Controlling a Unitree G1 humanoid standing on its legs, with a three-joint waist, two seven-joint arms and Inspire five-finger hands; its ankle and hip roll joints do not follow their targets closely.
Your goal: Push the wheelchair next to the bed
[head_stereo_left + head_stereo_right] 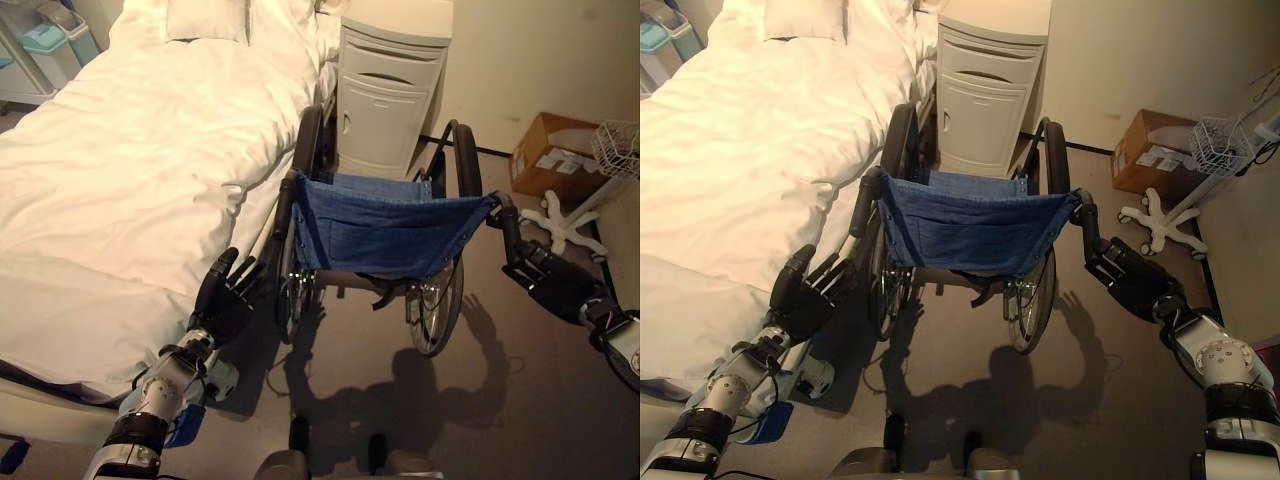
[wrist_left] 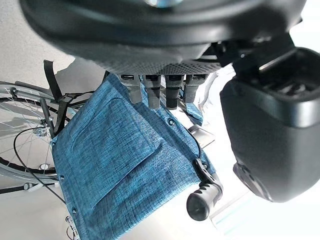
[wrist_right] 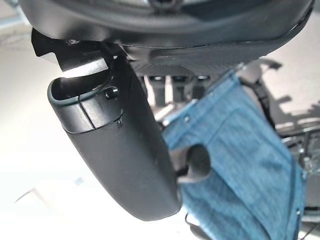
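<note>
Both eye views look down from the head at the wheelchair (image 1: 385,235) beside the bed (image 1: 120,170); each wrist view looks closely along its fingers at the blue backrest (image 2: 120,170)

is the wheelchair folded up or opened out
Opened out. The black-framed wheelchair's blue denim backrest is stretched flat between its two push handles, and the large spoked wheels stand well apart, beside the white-sheeted bed.

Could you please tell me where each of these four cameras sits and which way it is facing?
Left eye view: on the head, looking down at the wheelchair beside the bed; both arms show.
Right eye view: same head, slightly offset, same scene.
Left wrist view: on the left arm, looking past the left hand at the blue backrest.
Right wrist view: on the right arm, past the right hand.
All four share the backrest.
</note>
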